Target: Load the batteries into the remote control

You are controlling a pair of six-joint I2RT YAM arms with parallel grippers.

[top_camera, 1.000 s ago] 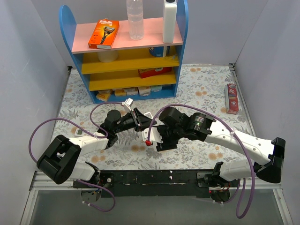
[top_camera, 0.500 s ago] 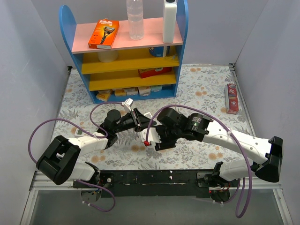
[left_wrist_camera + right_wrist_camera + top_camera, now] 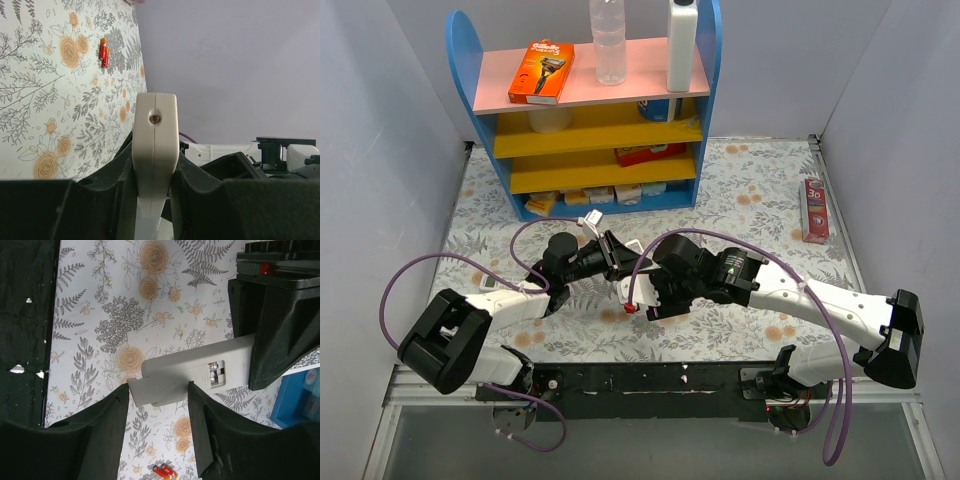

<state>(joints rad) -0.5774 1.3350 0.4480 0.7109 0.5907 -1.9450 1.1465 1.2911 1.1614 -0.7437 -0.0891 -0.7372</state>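
Observation:
My left gripper (image 3: 155, 156) is shut on the white remote control (image 3: 155, 125) and holds it in the air above the floral mat, as the top view (image 3: 613, 260) also shows. In the right wrist view the remote (image 3: 200, 365) shows its back with the battery bay (image 3: 216, 374) open and metal contacts visible. A flat white cover plate (image 3: 150, 392) sticks out from its end. My right gripper (image 3: 158, 388) is open, its fingers either side of that plate. Two small red-orange batteries (image 3: 165, 471) lie side by side on the mat below and also show in the left wrist view (image 3: 103, 51).
A blue shelf unit (image 3: 595, 120) with boxes and bottles stands at the back. A red box (image 3: 815, 210) lies at the right edge of the mat. A small white device (image 3: 490, 285) lies by the left arm. Grey walls close in both sides.
My right gripper has moved left toward the remote's end. The left gripper has kept hold of the remote and stayed almost still.

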